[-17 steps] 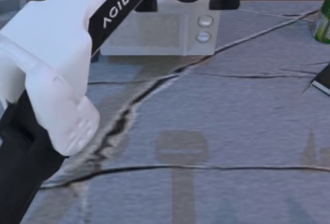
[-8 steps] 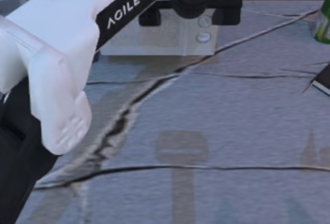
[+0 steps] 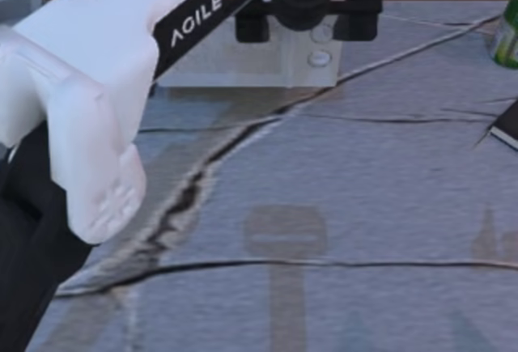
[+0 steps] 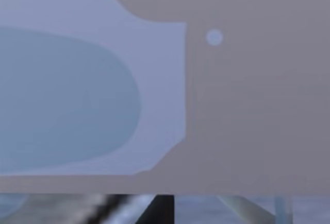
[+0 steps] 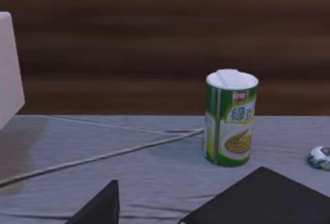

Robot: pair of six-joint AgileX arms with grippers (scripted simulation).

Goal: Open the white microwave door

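Note:
The white microwave (image 3: 243,65) stands at the back of the table, mostly covered by my left arm. Its door (image 3: 218,61) lies flat against the body. One silver knob (image 3: 320,58) shows on the right panel and the other is hidden under the gripper. My left gripper (image 3: 306,24) hangs over the microwave's front top edge, open, its black fingers (image 3: 251,27) spread wide. The left wrist view is filled by a pale surface very close up, with one dark finger (image 4: 157,211) at its edge. My right gripper (image 5: 165,216) is parked at the right, open, holding nothing.
A green can (image 3: 506,36) (image 5: 231,118) stands at the back right. A flat black object (image 3: 506,129) (image 5: 258,198) lies in front of it. A small toy car (image 5: 319,157) sits further right. A grey block (image 3: 18,2) is at the far left.
My left gripper has come down and forward over the microwave's front, now covering the upper knob, and has shifted slightly right. The door looks unchanged.

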